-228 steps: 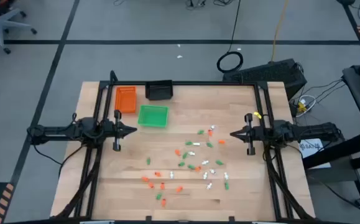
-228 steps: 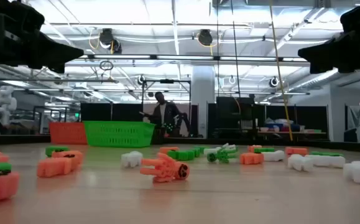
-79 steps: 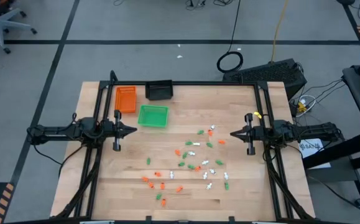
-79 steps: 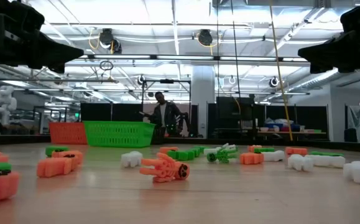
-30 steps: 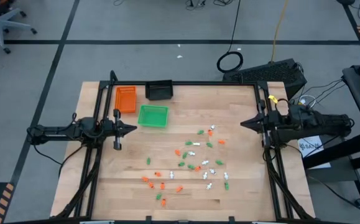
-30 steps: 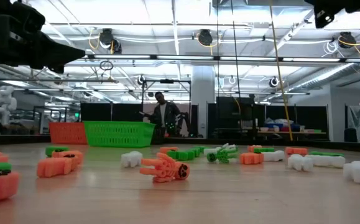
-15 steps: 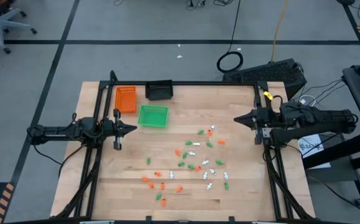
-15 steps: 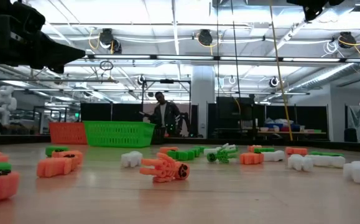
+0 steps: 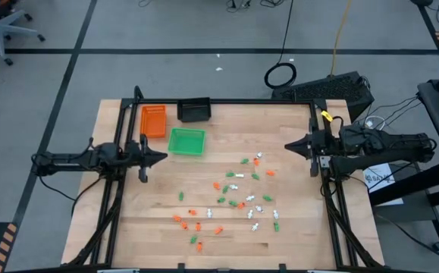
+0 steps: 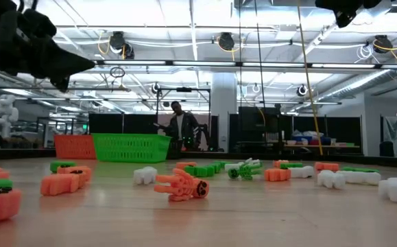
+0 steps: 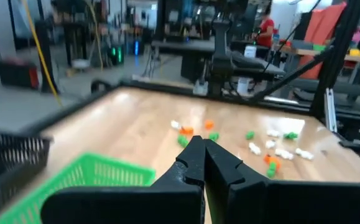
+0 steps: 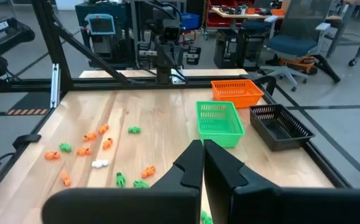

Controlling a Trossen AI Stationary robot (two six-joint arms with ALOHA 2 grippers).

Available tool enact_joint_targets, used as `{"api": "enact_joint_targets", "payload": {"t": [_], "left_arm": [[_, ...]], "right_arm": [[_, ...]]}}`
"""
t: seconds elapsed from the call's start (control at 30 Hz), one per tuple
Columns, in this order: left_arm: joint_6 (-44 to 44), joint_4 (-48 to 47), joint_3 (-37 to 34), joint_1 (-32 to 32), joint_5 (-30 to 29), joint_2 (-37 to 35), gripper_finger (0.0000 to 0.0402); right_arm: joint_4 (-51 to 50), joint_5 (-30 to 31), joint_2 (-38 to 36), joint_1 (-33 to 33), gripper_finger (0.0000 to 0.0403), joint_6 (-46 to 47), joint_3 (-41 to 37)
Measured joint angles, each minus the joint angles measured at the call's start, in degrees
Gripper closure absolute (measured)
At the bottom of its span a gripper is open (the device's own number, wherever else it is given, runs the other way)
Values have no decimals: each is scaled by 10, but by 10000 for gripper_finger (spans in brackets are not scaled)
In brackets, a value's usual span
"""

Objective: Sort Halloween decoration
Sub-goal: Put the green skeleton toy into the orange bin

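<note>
High view, tiny plastic decoration pieces on wood table, both pincers closed, empty.

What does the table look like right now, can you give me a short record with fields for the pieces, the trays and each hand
pieces: Halloween decoration, tiny orange, green and white bits scattered loose on the table, none in a tray
trays: orange tray, black tray and green tray, grouped at the far left part of the table
left hand: shut, holding nothing, above the table's left side near the green tray
right hand: shut, holding nothing, above the table's right side
sorting: not yet begun
</note>
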Motion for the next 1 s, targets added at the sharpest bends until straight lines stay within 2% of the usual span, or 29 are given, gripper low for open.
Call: {"api": "enact_joint_targets", "payload": {"t": [0.1, 0.3, 0.5, 0.63, 0.73, 1.0], "left_arm": [[1, -7, 28, 0, 0, 23, 401], [19, -19, 141, -1, 5, 87, 401], [62, -7, 258, -2, 91, 153, 401], [61, -42, 322, -2, 68, 202, 401], [65, -70, 342, -1, 48, 246, 401], [62, -71, 344, -1, 39, 367, 401]], "right_arm": [[-8, 0, 8, 0, 403, -2, -3], [1, 0, 23, 0, 403, 1, -34], [3, 0, 37, 0, 403, 18, -58], [4, 0, 45, 0, 403, 26, -76], [6, 0, 50, 0, 403, 42, -86], [50, 0, 65, 0, 403, 98, -130]]}}
